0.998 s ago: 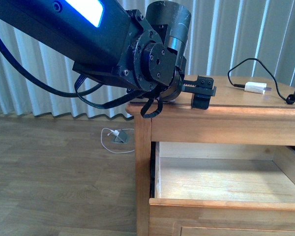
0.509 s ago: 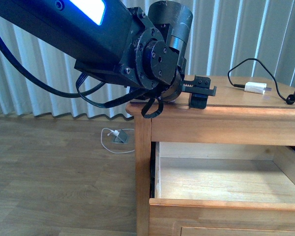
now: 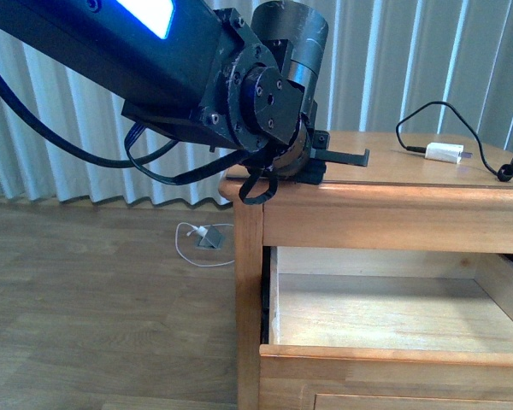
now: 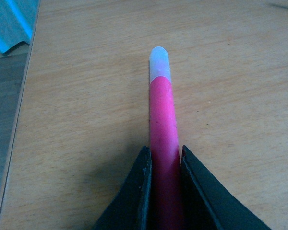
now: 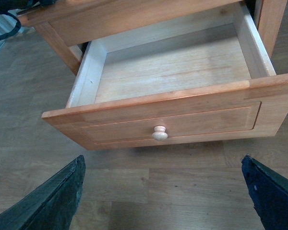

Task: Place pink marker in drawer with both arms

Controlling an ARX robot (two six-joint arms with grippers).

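Note:
The pink marker, white cap pointing away from the jaws, lies along the dresser top, and my left gripper is shut on its pink body. In the front view the left gripper sits low over the dresser top's near left corner; the marker is hidden there. The bulky black left arm fills the upper left. The drawer stands pulled open, its pale interior bare. In the right wrist view the drawer with its round knob is ahead of my open, empty right gripper, which hangs over the floor.
A white charger block with a black cable lies on the dresser top at the right. Another small charger with a white cord lies on the wooden floor by the curtain. The dresser's left edge is close to the marker.
My left gripper has closed and drawn slightly left along the dresser top; its finger block has slid inward, leaving the bare rail end sticking out. The drawer has not moved.

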